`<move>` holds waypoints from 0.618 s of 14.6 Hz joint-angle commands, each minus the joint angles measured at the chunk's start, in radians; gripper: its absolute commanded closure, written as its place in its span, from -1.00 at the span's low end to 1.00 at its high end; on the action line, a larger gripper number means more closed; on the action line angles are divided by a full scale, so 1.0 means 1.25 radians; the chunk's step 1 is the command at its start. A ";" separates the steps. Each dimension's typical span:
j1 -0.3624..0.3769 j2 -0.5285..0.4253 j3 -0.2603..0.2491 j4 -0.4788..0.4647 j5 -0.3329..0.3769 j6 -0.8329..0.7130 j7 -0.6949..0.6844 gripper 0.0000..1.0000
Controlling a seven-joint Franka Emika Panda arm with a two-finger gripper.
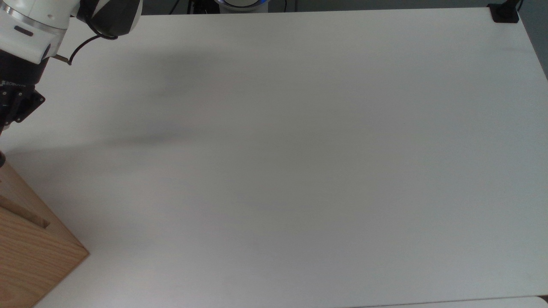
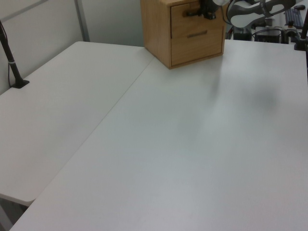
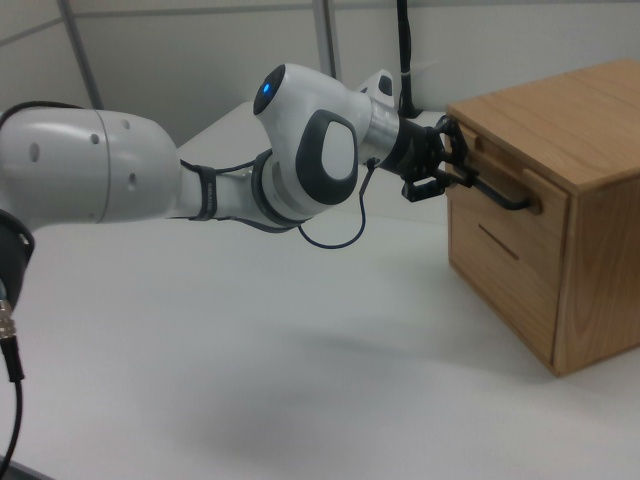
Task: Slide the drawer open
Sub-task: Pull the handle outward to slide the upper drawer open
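Item: gripper (image 3: 452,160). Your right view puts it right of centre in the upper half, at the left end of the handle (image 3: 498,193). It looks clamped on the bar, though the fingertips are too dark against the metal for you to be sure. The arm (image 3: 200,165) reaches in from the frame's left.

Item: drawer (image 3: 510,185). Upper right of the right view, the top one of two in the cabinet (image 3: 560,215). You find it immediately right of the gripper. The handle's long axis runs along the drawer front, slanting down to the right in the right view; your pull should go square to it, out toward the lower left of the frame. A narrow gap at the drawer's top edge suggests it sits slightly out.

Appearance: light oak front, black curved bar handle. In the left view the drawer (image 2: 185,12) lies at top centre, with the gripper (image 2: 208,8) at its right end.
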 commanded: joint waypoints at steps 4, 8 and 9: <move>0.030 -0.235 -0.006 -0.276 -0.024 -0.006 0.020 0.90; 0.057 -0.315 -0.006 -0.360 -0.024 -0.011 0.058 0.90; 0.062 -0.346 -0.006 -0.389 -0.024 -0.024 0.057 0.90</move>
